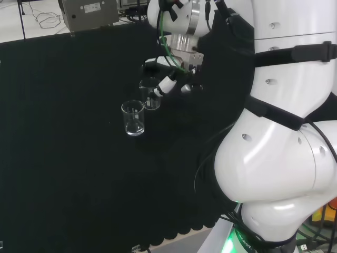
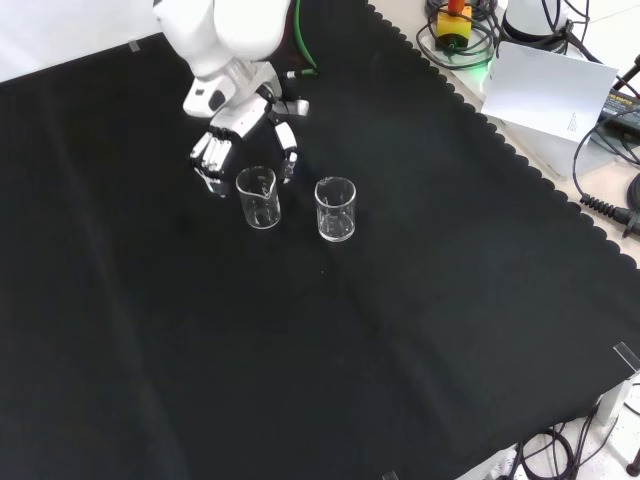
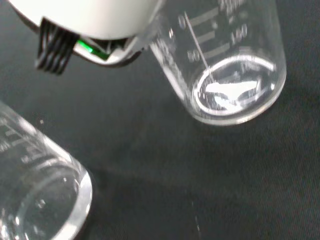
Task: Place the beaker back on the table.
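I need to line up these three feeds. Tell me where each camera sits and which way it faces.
Head view: behind and above the arm's base, looking over white links at the hand and two beakers.
Front view: opposite the arm, looking down on the cloth; the hand enters from above.
Wrist view: at the wrist, past the palm, close on both beakers.
All views share the two beakers.

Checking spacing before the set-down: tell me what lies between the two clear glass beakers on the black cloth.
A fingertip of the hand and black cloth: in the front view both show between the clear glass beaker by the hand and the other clear glass beaker.
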Controlling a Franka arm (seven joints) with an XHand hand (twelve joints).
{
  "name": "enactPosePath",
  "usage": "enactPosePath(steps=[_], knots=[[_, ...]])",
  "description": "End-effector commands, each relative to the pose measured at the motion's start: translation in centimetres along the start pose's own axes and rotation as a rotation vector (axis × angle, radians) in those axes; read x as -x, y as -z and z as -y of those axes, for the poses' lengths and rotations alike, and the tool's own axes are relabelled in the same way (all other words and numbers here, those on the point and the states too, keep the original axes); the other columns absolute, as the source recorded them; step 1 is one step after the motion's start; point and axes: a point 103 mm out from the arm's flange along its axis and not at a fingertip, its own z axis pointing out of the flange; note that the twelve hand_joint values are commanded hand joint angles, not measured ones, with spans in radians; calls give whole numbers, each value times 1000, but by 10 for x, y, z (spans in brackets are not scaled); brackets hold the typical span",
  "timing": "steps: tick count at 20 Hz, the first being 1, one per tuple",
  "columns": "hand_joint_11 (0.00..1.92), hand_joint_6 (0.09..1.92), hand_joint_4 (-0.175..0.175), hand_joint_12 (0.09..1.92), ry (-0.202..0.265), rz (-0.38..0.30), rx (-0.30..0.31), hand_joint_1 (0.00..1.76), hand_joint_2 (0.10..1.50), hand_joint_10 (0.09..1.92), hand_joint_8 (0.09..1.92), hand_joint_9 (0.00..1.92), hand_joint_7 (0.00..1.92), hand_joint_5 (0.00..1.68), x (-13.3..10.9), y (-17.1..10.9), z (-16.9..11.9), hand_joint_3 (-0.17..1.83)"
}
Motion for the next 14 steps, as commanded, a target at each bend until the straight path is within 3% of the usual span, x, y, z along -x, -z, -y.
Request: enactPosePath(steps=[1, 14], knots=[[0, 427, -80, 1497, -30, 38, 79, 884, 491, 844, 803, 251, 164, 343, -15, 50, 23, 636], [0, 385, -82, 1493, -86, 91, 137, 862, 509, 853, 810, 258, 177, 350, -45, 84, 91, 616]])
